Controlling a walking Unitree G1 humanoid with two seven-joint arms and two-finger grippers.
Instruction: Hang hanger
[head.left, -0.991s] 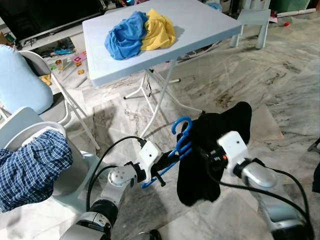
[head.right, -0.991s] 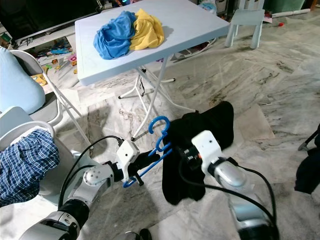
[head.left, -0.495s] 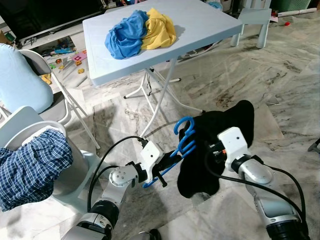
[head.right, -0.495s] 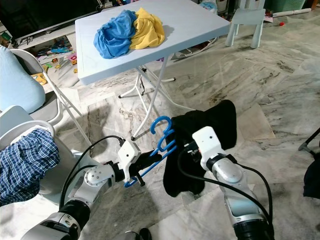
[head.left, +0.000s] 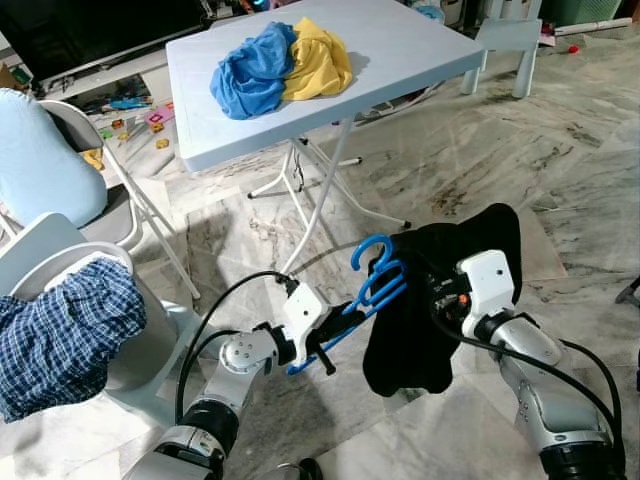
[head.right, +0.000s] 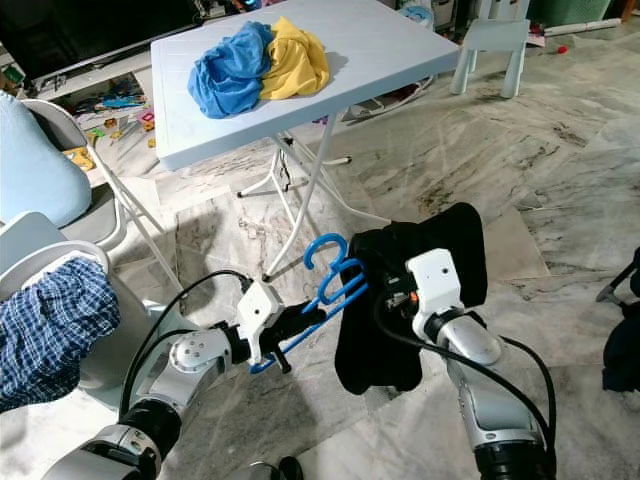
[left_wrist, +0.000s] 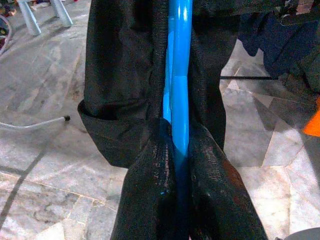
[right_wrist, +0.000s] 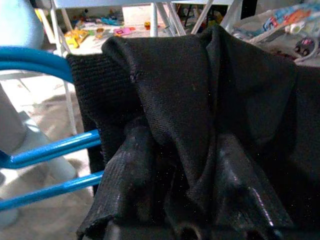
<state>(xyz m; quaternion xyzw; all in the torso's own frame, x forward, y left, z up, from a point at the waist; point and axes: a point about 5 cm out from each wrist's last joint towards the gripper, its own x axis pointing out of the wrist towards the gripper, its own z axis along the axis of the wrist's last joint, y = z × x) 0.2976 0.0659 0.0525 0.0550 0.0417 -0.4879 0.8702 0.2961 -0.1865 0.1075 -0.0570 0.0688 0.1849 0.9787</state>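
Blue plastic, thin and glossy, makes up the hanger (head.left: 368, 290): a curled hook at its top and parallel bars running down toward 7 o'clock in the left eye view. It is held in the air above the marble floor (head.left: 590, 170), low in front of the robot and between its two arms. The left gripper (head.left: 322, 340) holds the lower end of the bars; in the left wrist view its two black fingers (left_wrist: 150, 200) are pressed onto the blue bar from either side, pinching it. A black garment (head.left: 430, 300) hangs from the other end of the hanger, at 3 o'clock from the hook, draping down in a loose, creased mass. The right gripper (right_wrist: 175, 220) is buried in that cloth; in the right wrist view the dark knit fabric is bunched up between and over its fingers, so they appear clamped on the garment.

At 12 o'clock from the hanger stands a pale folding table (head.left: 400, 50) with a blue cloth (head.left: 250, 70) and a yellow cloth (head.left: 320, 62) heaped together on its top. At 9 o'clock a blue checked garment (head.left: 60, 335) lies over a white basket (head.left: 40, 250).
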